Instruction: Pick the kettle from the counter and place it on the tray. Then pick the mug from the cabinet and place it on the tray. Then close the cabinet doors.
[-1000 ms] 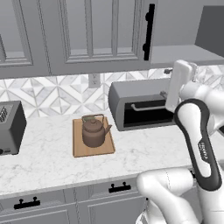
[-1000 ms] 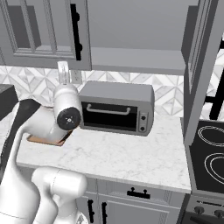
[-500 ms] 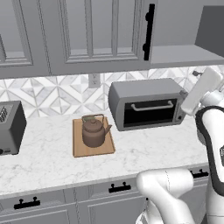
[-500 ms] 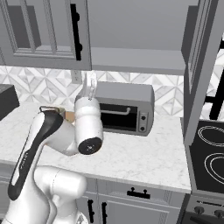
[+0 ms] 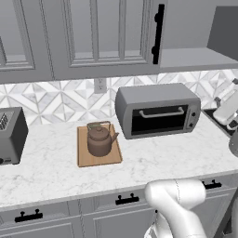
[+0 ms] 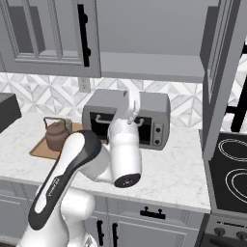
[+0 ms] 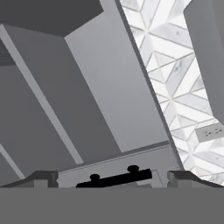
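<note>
The brown kettle [image 5: 99, 140] [image 6: 55, 135] stands on the wooden tray [image 5: 98, 158] [image 6: 38, 148] on the counter [image 5: 46, 172] [image 6: 178, 164]. A small beige mug [image 6: 68, 125] stands just behind the kettle on the tray, partly hidden. My gripper [image 6: 131, 96] [image 7: 113, 177] points upward in front of the toaster oven, open and holding nothing. It is well to the right of the tray. The cabinet [image 5: 195, 58] [image 6: 149, 66] shows a bare grey shelf. Its left door [image 5: 109, 32] [image 6: 48, 34] lies flat with its black handle by the opening. The right door [image 6: 219, 72] stands open.
A grey toaster oven [image 5: 158, 110] [image 6: 157, 120] sits on the counter under the cabinet. A dark toaster [image 5: 11, 135] stands at the far left. A black stovetop [image 6: 231, 169] lies to the right. Drawers with black pulls [image 5: 126, 200] run below the counter.
My arm has swung to the right, away from the tray, and the gripper now stands before the toaster oven. Its jaws stayed open. Kettle and tray have not moved.
</note>
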You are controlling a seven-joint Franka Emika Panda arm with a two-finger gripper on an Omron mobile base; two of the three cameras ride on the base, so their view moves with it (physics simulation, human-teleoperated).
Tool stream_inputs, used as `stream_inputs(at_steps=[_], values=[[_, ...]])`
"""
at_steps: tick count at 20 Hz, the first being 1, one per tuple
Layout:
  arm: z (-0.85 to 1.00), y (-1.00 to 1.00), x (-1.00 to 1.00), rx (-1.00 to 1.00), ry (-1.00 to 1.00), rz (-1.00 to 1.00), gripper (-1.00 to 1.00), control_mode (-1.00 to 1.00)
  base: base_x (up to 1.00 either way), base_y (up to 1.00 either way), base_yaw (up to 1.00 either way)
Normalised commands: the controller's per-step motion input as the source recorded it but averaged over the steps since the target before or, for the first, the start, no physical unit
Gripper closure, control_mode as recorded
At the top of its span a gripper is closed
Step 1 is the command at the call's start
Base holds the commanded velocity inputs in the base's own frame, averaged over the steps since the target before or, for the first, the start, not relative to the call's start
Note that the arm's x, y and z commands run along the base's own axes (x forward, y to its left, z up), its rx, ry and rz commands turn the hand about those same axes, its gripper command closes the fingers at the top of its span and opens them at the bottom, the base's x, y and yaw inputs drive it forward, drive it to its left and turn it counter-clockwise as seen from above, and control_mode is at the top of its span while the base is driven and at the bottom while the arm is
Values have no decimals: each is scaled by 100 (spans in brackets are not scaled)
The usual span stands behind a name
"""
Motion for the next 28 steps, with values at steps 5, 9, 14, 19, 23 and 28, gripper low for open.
stream_inputs(at_steps=[5,9,14,19,23,28], values=[[-3,-74,-13,0,0,1,-100,-100,0,0,0],[-23,-53,-6,0,0,0,-100,-100,0,0,0],[-56,-44,0,0,0,0,-100,-100,0,0,0],[-19,-49,0,2,0,0,-100,-100,0,0,0],[0,-48,0,0,0,0,-100,-100,0,0,0],[-10,-38,0,0,2,0,-100,-100,0,0,0]])
